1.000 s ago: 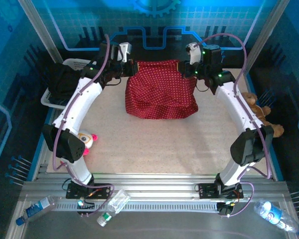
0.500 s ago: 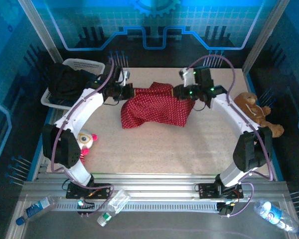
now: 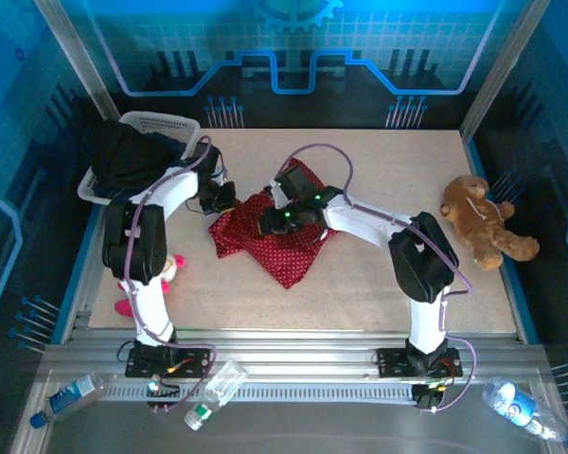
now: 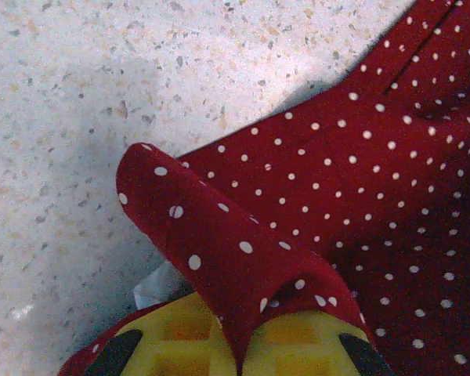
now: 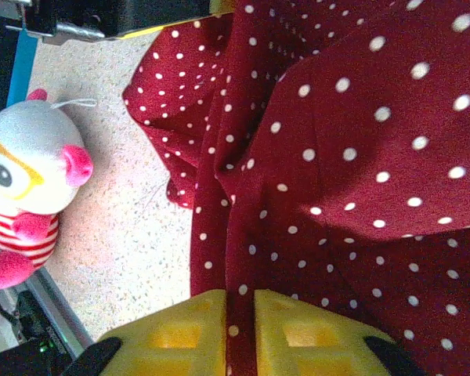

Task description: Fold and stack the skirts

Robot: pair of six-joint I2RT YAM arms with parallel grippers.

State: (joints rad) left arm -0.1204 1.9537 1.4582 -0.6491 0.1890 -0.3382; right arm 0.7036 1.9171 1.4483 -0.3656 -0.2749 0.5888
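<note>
The red skirt with white dots (image 3: 282, 248) lies bunched on the table, left of centre. My left gripper (image 3: 229, 200) is at its left edge. In the left wrist view the yellow fingers (image 4: 180, 341) are shut on a raised fold of the red skirt (image 4: 337, 180). My right gripper (image 3: 271, 221) sits over the skirt's middle. In the right wrist view that gripper (image 5: 240, 329) pinches a strip of the red skirt (image 5: 352, 157) between its yellow pads. Dark skirts (image 3: 125, 156) fill the white basket (image 3: 161, 122) at the back left.
A brown teddy bear (image 3: 481, 220) lies at the right side of the table. The pink-and-white plush toy (image 5: 27, 188) sits near the left arm, close to the skirt's left edge. Plastic bottles (image 3: 218, 388) lie on the metal rail in front.
Both grippers have carried the red skirt from the far middle of the table toward the near left. It went from spread and held up to bunched low on the table.
</note>
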